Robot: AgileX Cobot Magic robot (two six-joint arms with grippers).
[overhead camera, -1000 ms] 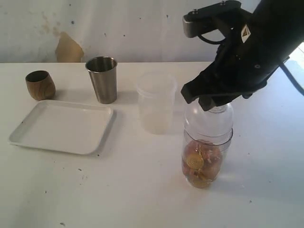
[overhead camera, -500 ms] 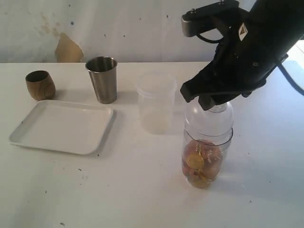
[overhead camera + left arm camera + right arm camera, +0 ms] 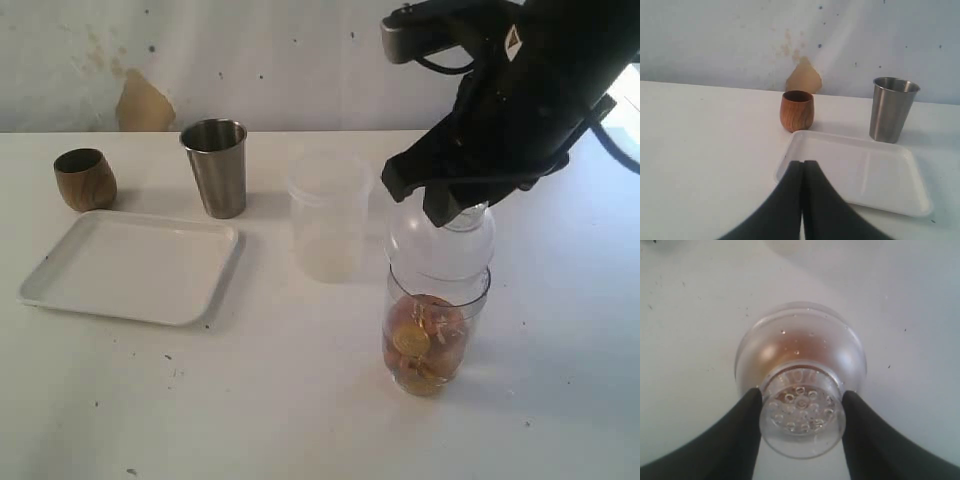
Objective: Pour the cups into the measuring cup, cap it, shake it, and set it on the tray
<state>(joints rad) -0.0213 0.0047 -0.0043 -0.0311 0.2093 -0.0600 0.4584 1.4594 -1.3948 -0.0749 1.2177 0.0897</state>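
This looks like a robot test room or lab bench, though little beyond the tabletop shows. A bare white table (image 3: 300, 420), flecked with dark specks, spreads beneath and all round the right gripper's (image 3: 801, 396) jaws. Beyond the left gripper's (image 3: 802, 165) pressed-together jaws rises a scuffed, spotted white wall (image 3: 715, 40) bearing a ragged tan patch (image 3: 803, 76). A bulky black robot arm (image 3: 540, 90) hangs over the table.

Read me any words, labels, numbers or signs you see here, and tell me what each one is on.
Lid: raised characters on its neck, too blurred to read.
Right arm: a small pale triangular sign, no letters legible.
Wooden cup, steel cup, tray, measuring cup: no text visible.
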